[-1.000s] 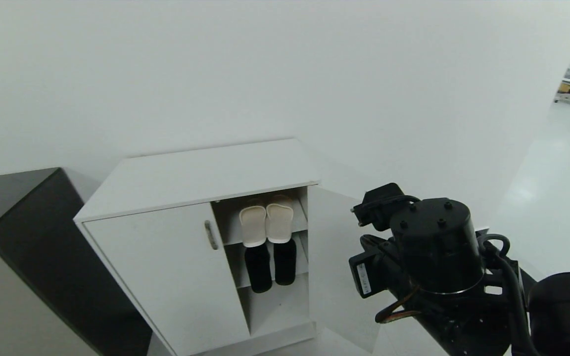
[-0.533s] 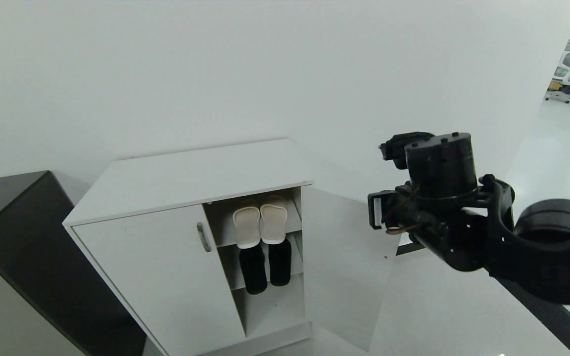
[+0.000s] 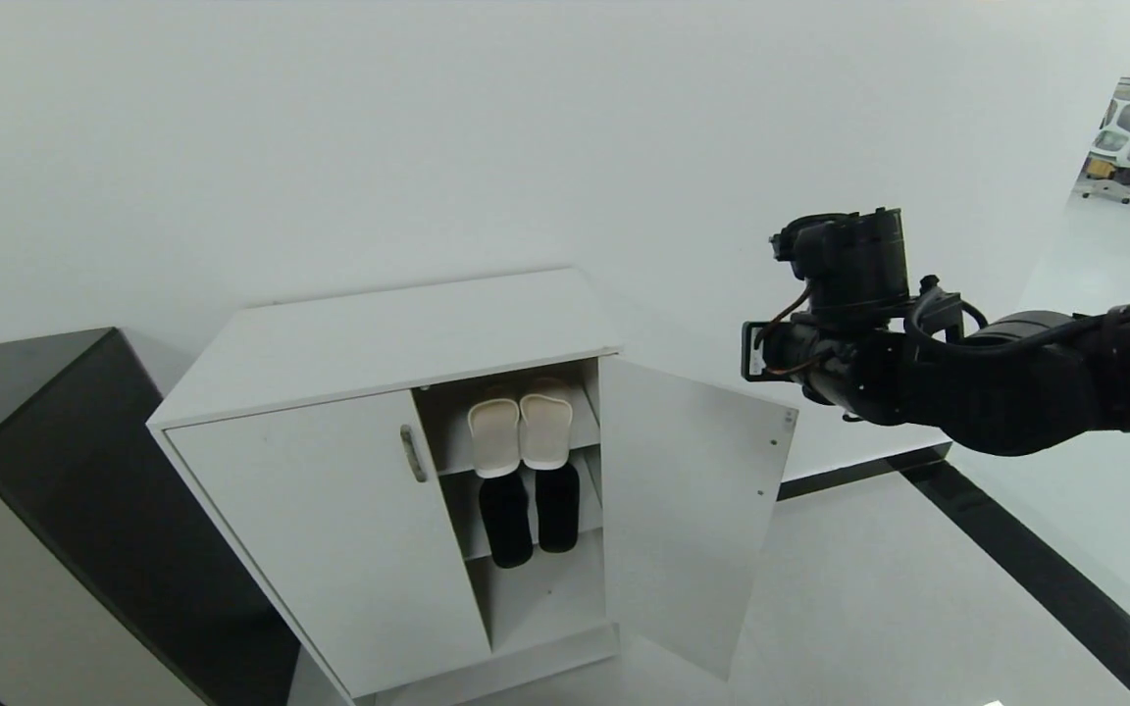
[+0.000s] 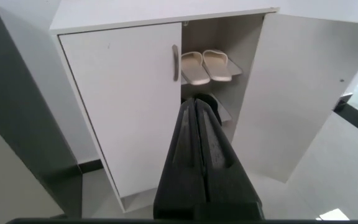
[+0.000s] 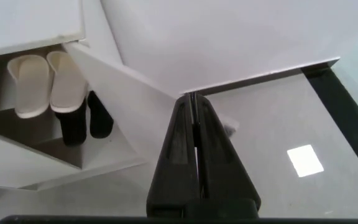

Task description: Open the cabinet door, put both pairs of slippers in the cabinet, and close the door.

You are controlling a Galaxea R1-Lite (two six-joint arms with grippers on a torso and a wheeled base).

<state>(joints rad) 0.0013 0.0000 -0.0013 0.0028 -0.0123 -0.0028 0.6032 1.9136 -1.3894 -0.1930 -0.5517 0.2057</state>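
Note:
The white cabinet (image 3: 379, 333) stands against the wall, its right door (image 3: 693, 510) swung open and its left door (image 3: 330, 529) closed. White slippers (image 3: 522, 431) lie on the upper shelf, with black slippers (image 3: 532, 510) on the shelf below. My right arm's wrist (image 3: 849, 294) hangs high, to the right of the open door. The right gripper (image 5: 194, 98) is shut and empty above the floor, next to the open door (image 5: 129, 106). Facing the cabinet front, the left gripper (image 4: 196, 101) is shut and empty, partly hiding the black slippers (image 4: 221, 111).
A black cabinet (image 3: 55, 461) stands just left of the white one. A black strip (image 3: 1016, 559) runs across the floor on the right. An office chair (image 3: 1119, 147) stands far off at the right. Bare floor (image 3: 869, 608) lies in front of the open door.
My right arm has risen from low at the right and stretched out, level with the top of the open door. The head view has shifted slightly. The slippers and doors stay put.

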